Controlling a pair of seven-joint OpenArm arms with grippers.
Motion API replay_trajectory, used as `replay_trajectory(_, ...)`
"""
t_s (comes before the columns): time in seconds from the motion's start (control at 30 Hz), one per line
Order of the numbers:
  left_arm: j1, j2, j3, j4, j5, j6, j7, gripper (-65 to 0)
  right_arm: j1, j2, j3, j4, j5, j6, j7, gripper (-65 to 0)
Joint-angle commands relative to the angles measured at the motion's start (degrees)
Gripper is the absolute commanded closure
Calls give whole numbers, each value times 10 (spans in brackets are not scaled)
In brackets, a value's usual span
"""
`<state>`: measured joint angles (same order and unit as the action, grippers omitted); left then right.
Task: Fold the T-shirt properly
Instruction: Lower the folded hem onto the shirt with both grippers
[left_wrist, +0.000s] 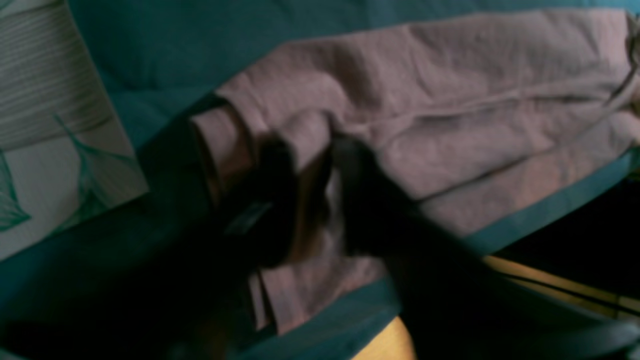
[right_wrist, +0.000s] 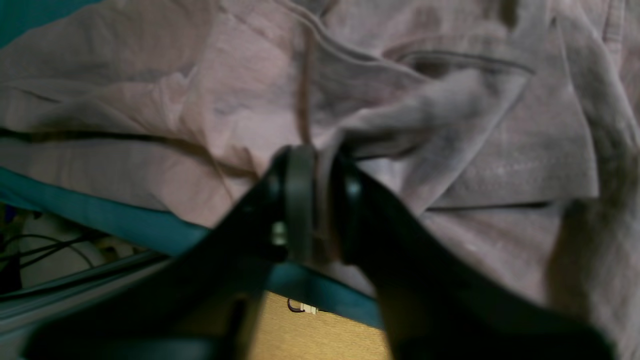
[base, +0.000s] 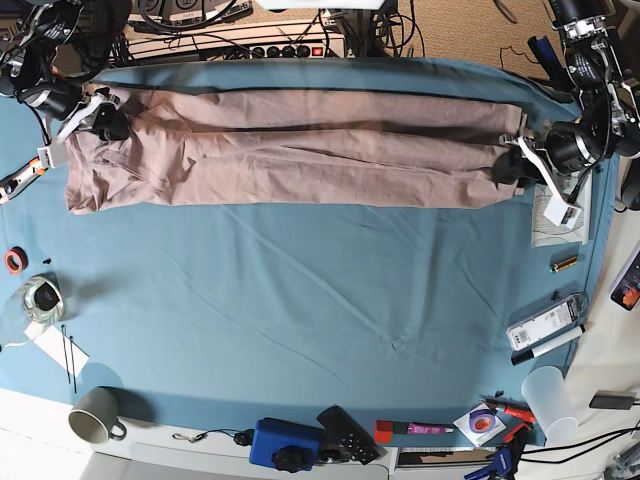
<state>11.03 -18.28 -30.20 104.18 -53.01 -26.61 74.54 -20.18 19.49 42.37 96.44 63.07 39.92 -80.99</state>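
I have the T-shirt (base: 290, 150) lying as a long narrow band along the far edge of the table (base: 320, 320), so the lengthwise fold looks done; the crosswise folds remain. My left gripper (left_wrist: 312, 165) stands spread around cloth at one end. My right gripper (right_wrist: 325, 170) has cloth between slightly parted jaws; I cannot tell if it grips.

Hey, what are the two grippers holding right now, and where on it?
Both have cloth of the T-shirt between their jaws: the left gripper at one end, the right gripper at the other. Whether either clamps it cannot be told.
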Motion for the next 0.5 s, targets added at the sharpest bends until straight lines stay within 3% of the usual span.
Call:
replay_trajectory(0.0,2,-9,-4,9,-10,8,-9,-320,2,12,5,9,14,1,10,-172)
replay_trajectory(0.1,14,-9,-4,9,-7,13,-12,-400,2,12,5,9,14,1,10,-189)
replay_trajectory(0.27,33,-6,-3,9,23,40,-51,-400,2,12,5,9,16,1,10,-189)
replay_trajectory(0.47,33,5,-3,4,89,111,-86,-399,2,12,6,9,16,1,10,-189)
